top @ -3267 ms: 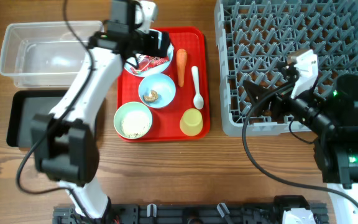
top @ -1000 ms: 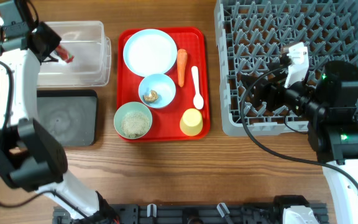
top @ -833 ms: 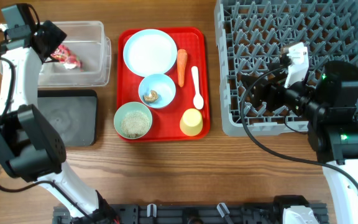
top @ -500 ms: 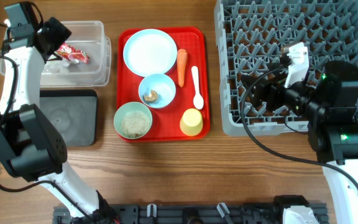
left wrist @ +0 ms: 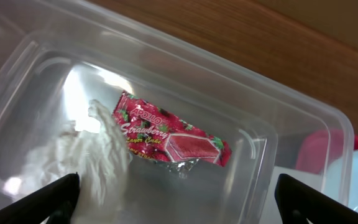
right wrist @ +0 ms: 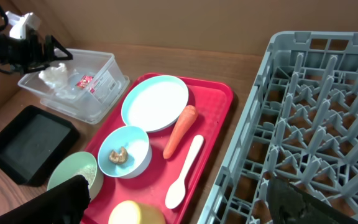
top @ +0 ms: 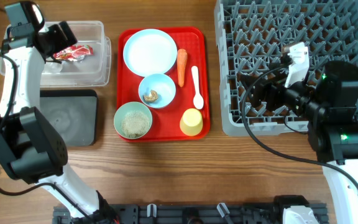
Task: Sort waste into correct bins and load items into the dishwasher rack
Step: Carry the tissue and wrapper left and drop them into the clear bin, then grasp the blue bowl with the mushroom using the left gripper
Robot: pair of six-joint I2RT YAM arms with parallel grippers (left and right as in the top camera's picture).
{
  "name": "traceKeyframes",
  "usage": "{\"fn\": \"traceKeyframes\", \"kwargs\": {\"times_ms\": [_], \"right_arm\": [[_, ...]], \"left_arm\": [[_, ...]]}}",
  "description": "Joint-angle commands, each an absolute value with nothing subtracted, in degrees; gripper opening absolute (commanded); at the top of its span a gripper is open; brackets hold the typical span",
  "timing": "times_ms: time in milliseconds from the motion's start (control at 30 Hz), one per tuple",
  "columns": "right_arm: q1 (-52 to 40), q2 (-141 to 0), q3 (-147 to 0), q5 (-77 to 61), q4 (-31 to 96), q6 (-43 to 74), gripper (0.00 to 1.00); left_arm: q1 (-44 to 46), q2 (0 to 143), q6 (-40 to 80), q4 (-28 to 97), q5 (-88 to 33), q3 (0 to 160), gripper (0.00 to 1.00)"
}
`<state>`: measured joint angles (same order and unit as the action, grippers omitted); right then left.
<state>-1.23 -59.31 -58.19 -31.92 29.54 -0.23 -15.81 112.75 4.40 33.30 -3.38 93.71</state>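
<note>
We work at a brown wooden table (top: 166,180). A clear tub (top: 99,70) sits at its far left corner, a black tray (top: 73,121) just nearer along the left edge, a red tray (top: 199,43) in the middle and a grey rack (top: 278,37) at the far right corner. On the red tray lie a pale blue plate (top: 150,51), a carrot (top: 181,66), a white spoon (top: 196,87), a bowl (top: 157,90) holding a brown lump (top: 150,96), a bowl of rice (top: 133,121) and a yellow cup (top: 191,122).

A second ago the red wrapper (left wrist: 169,138) hung at the left tool's tips above the tub; now it lies loose on the tub's floor. Three seconds back the left arm was over the red tray with the wrapper on the plate. The right arm has kept its place at the rack's near left corner.

The left tool (left wrist: 176,186) is released, its fingers spread wide. The wrapper lies flat ahead of them, between their lines and touching neither. The crumpled tissue (left wrist: 92,165) hangs at one finger. The right tool (right wrist: 178,186) also stands released with nothing between its fingers, well apart from the tub
</note>
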Motion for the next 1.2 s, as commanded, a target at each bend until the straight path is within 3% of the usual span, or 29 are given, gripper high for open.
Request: {"fn": "traceKeyframes", "kwargs": {"times_ms": [0, 67, 133, 300, 367, 533, 600, 667, 700, 733, 900, 1100, 1167], "right_arm": [[-1.2, -59.7, -59.2, -32.2, 29.2, 0.2, 0.94], [-1.2, -59.7, -59.2, -32.2, 29.4, 0.2, 0.93], [-1.2, -59.7, -59.2, -32.2, 29.6, 0.2, 0.94], [-1.2, -59.7, -59.2, -32.2, 29.5, 0.4, 0.94], [-1.2, -59.7, -59.2, -32.2, 29.9, 0.6, 0.94], [-1.2, -59.7, -59.2, -32.2, 30.8, 0.6, 0.94], [-1.2, -59.7, -59.2, -32.2, 30.7, 0.6, 0.94], [-1.2, -59.7, -59.2, -32.2, 30.7, 0.4, 0.94], [-1.2, -59.7, -59.2, -32.2, 30.7, 0.4, 0.95], [-1.2, -59.7, -59.2, -32.2, 30.7, 0.4, 0.94], [-1.2, -59.7, -59.2, -32.2, 30.7, 0.4, 0.95], [-1.2, -59.7, -59.2, -32.2, 30.4, 0.4, 0.95], [-1.2, -59.7, -59.2, -32.3, 30.5, 0.4, 1.0]], "left_arm": [[-15.5, 110.2, 3.4, 35.0, 8.3, 93.8, 1.0], [-15.2, 110.4, 9.4, 35.9, 17.6, 93.8, 1.0], [-14.8, 110.4, 9.5, 35.2, 16.0, 93.8, 1.0], [-15.5, 109.4, -2.2, 32.7, -16.2, 93.8, 1.0], [-16.5, 109.4, -1.8, 31.4, -21.7, 93.8, 1.0], [-17.6, 109.2, 17.0, 34.8, -0.3, 93.8, 1.0], [-17.5, 109.2, 16.8, 35.3, -0.8, 93.8, 0.88], [-17.5, 108.9, 16.7, 35.4, -4.1, 93.8, 0.63], [-17.5, 108.7, 16.7, 35.2, -6.5, 93.8, 0.45], [-17.5, 108.4, 16.7, 34.9, -8.4, 93.8, 0.36], [-16.3, 104.2, 12.2, 32.5, -23.9, 93.8, 0.51], [-8.9, 96.9, 5.0, 42.2, -25.3, 93.8, 0.71], [-4.6, 95.1, 3.4, 48.2, -25.0, 93.8, 0.77]]}}
